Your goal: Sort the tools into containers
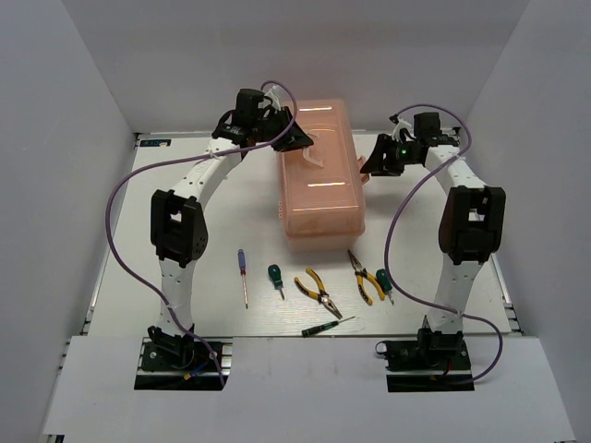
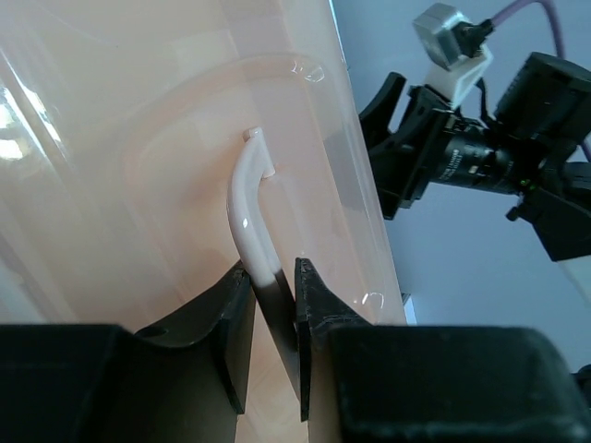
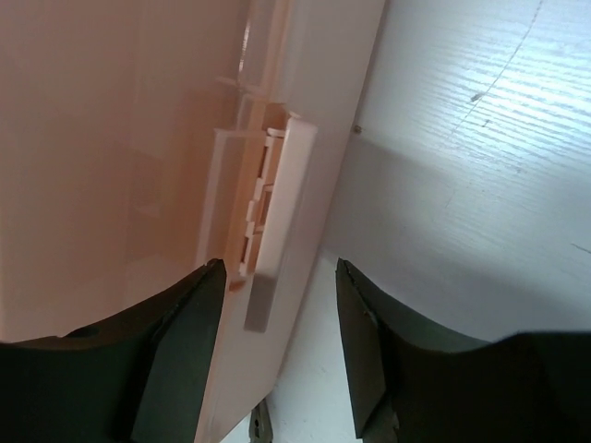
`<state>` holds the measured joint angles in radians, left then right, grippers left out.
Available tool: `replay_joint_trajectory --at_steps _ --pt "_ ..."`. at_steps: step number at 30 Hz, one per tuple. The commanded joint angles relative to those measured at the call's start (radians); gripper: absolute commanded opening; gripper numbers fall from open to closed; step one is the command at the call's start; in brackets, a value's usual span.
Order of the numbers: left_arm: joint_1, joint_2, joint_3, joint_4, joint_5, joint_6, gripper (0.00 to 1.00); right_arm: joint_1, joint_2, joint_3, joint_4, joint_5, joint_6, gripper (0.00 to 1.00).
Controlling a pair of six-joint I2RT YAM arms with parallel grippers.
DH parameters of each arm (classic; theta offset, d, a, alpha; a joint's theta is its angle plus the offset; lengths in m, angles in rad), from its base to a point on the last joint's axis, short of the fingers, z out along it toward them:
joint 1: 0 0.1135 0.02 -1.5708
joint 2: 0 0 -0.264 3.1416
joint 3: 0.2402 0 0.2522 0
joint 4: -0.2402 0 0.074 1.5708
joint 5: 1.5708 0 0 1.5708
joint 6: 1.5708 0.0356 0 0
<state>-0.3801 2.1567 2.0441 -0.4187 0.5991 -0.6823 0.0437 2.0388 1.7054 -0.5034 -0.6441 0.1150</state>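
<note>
The salmon-pink toolbox (image 1: 319, 185) stands shut in the middle of the table. My left gripper (image 1: 300, 143) reaches over its lid and is shut on the white lid handle (image 2: 247, 198), which runs between the jaws of the left gripper (image 2: 274, 277). My right gripper (image 1: 369, 166) is at the box's right side, and in its own view the right gripper (image 3: 280, 277) is open with the latch flap (image 3: 275, 203) between the jaws, nearer the left finger. In front of the box lie a blue-red screwdriver (image 1: 243, 277), a green screwdriver (image 1: 275, 277), pliers (image 1: 319, 293), more pliers (image 1: 365, 275), another green screwdriver (image 1: 383, 284) and a slim screwdriver (image 1: 328, 326).
White walls enclose the table on three sides. Purple cables (image 1: 115, 212) loop beside both arms. The right arm's wrist camera (image 2: 480, 148) shows just past the box in the left wrist view. A pliers tip (image 3: 259, 429) peeks in below the box edge.
</note>
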Motion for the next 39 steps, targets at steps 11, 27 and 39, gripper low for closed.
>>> replay_joint_trajectory --at_steps 11,27,39 --pt "-0.002 -0.003 0.120 -0.078 -0.024 0.046 0.00 0.006 -0.005 -0.039 0.089 0.003 0.028 0.00" --pt "0.230 -0.241 -0.008 -0.382 -0.358 0.213 0.00 -0.114 -0.081 -0.121 0.140 0.100 0.064 0.00" --pt "0.299 -0.219 -0.076 -0.391 -0.392 0.224 0.17 -0.116 -0.097 -0.173 0.163 0.069 0.088 0.00"
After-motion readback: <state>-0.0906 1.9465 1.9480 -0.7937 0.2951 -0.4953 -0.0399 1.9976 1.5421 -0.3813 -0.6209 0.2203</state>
